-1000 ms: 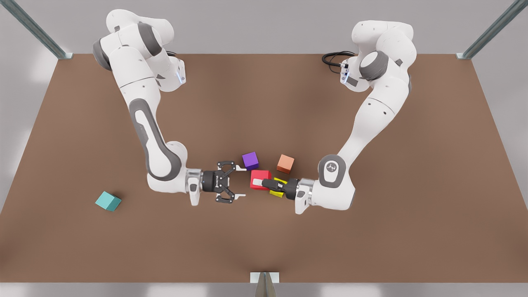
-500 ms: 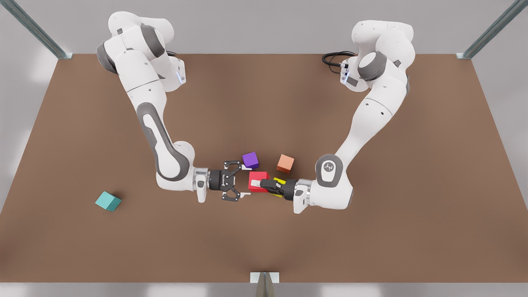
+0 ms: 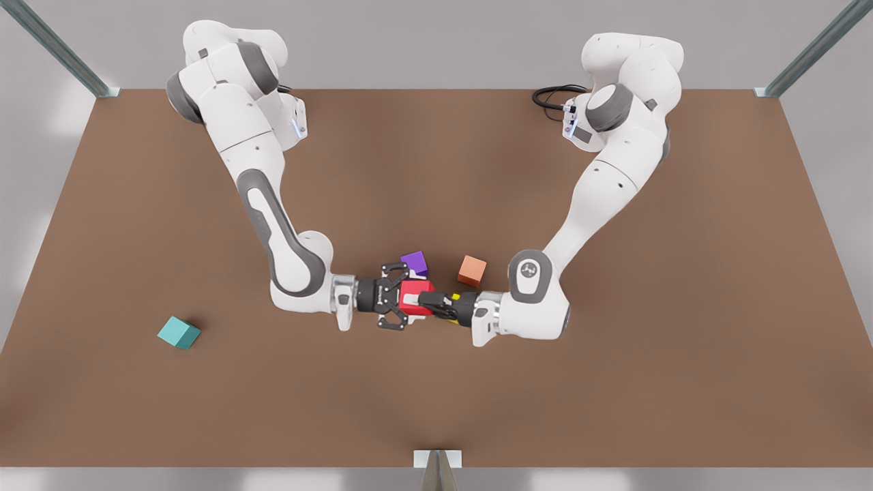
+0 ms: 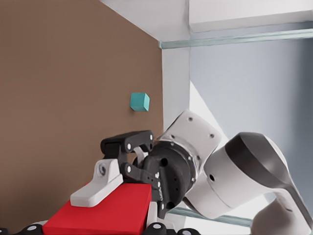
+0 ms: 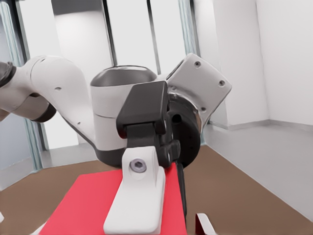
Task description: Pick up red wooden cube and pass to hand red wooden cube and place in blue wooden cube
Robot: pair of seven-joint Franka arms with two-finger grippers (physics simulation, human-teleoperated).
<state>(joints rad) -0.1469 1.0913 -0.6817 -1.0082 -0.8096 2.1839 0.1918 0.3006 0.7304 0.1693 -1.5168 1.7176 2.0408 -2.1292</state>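
Note:
The red wooden cube (image 3: 413, 297) hangs just above the table's middle, and my left gripper (image 3: 427, 300), on the arm at the front view's right, is shut on it. One of its white fingers (image 5: 139, 196) lies across the cube's (image 5: 78, 205) top face. My right gripper (image 3: 405, 297), on the arm at the front view's left, is open, with its fingers (image 4: 98, 186) on either side of the cube's (image 4: 107, 213) other end. The blue wooden cube (image 3: 179, 332) rests alone on the table far to the front view's left, seen in the distance (image 4: 139, 102) from the left wrist.
A purple cube (image 3: 415, 261) sits just behind the two grippers. A salmon-orange cube (image 3: 472, 270) stands behind the left wrist, and a bit of yellow (image 3: 455, 297) shows beside that gripper. A black cable (image 3: 551, 95) lies at the back edge.
The right gripper has slid toward the front view's right until its open fingers straddle the red cube. The left gripper, holding the cube, has shifted slightly toward it.

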